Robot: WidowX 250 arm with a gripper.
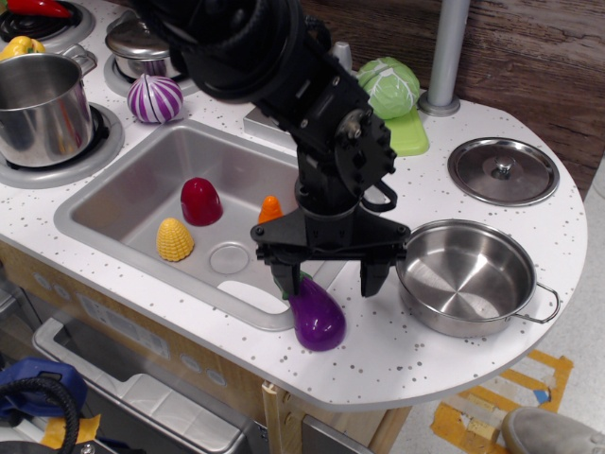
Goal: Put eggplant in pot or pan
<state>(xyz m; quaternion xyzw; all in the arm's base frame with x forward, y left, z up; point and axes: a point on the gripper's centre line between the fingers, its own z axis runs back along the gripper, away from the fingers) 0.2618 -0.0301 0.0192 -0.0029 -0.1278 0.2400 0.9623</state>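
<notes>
The purple eggplant [317,320] lies on the white counter at the sink's front right corner, its green stem end hidden under my gripper. My gripper [327,281] hangs open just above and behind it, the left finger [283,279] over the stem end, the right finger [371,276] between the eggplant and the pan. It holds nothing. The shiny steel pan [468,276] with wire loop handles stands empty on the counter to the right.
The sink [123,194] holds a yellow corn [175,239], a dark red piece [201,201] and an orange piece [270,208]. A flat lid [503,170] lies behind the pan. A striped onion [155,98], a tall steel pot [36,109], a lidded pot [149,43] and a cabbage [388,87] stand at the back.
</notes>
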